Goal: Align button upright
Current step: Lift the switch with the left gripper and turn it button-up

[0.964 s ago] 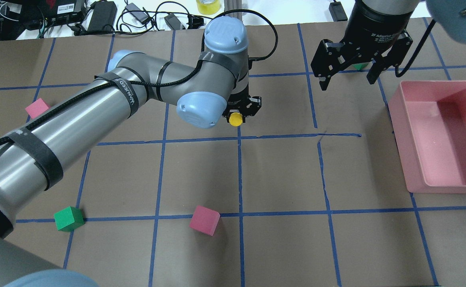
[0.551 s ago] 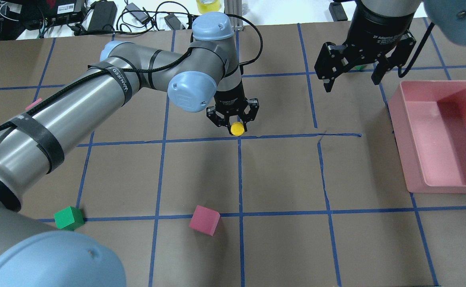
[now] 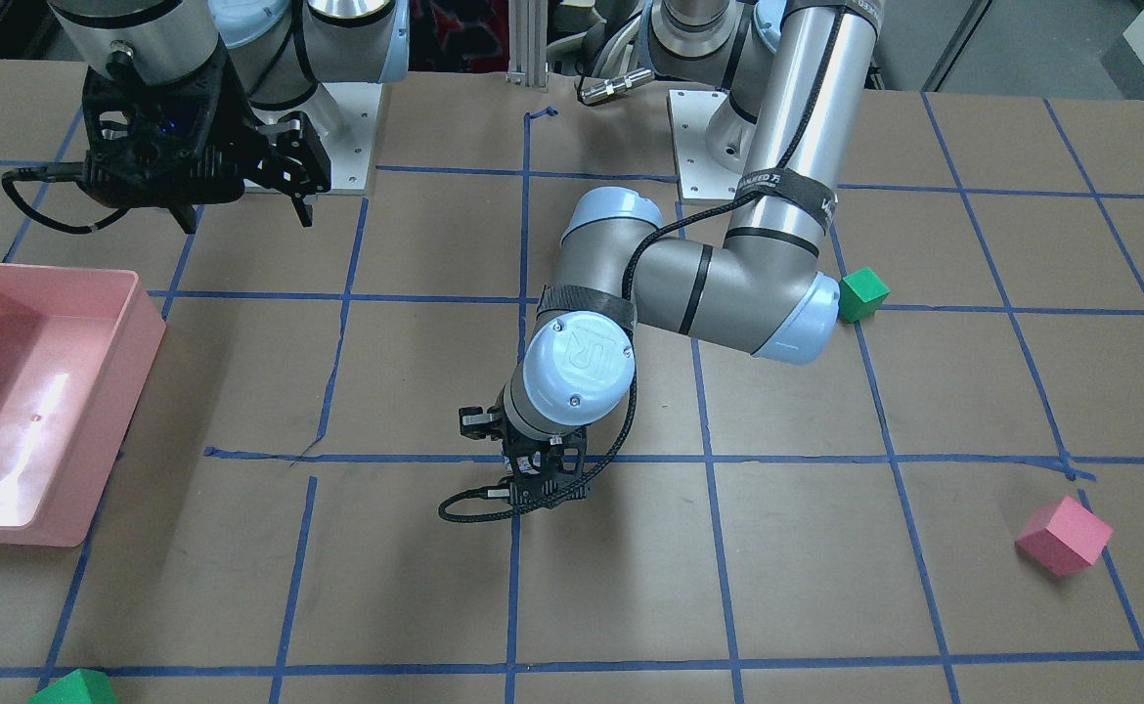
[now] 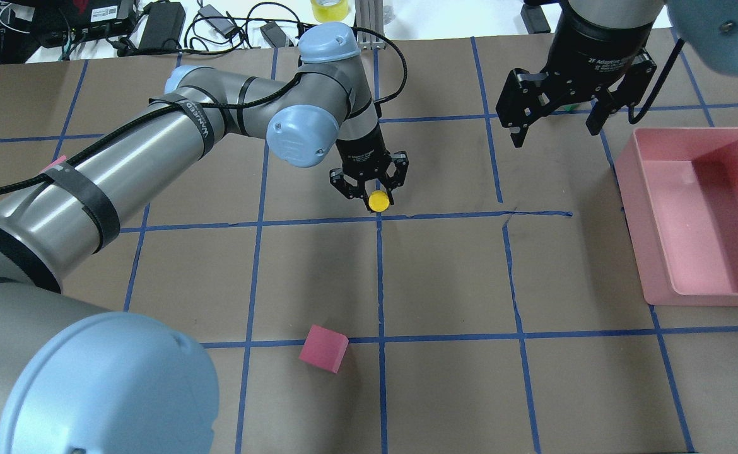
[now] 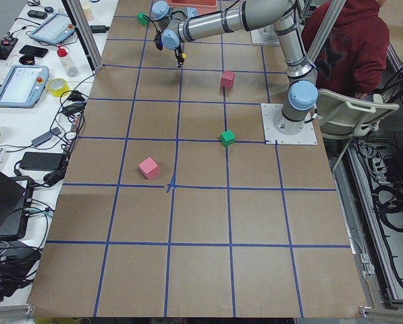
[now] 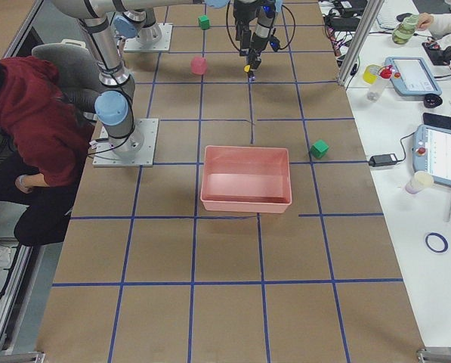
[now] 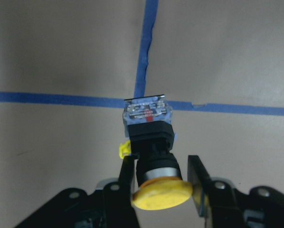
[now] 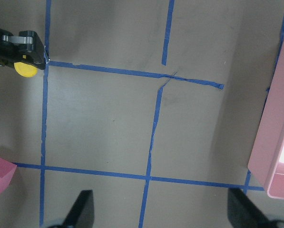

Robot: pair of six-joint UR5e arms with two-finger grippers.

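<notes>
Left wrist-mounted view: the button (image 7: 149, 137) stands cap-up between the fingers (image 7: 128, 173) of your left gripper (image 7: 161, 159) and looks nearly set.
Fingers sit narrow, and they grip the button; next, you likely open fully and lift straight off.

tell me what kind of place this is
Probably a robotics lab: two robot arms bolted to a paper-covered table gridded in blue tape, teach pendants on the side bench, and an operator beside it.

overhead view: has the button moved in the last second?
Yes. The button, held in the left hand, has shifted down the view, closer to the horizontal blue tape line below it.
</notes>
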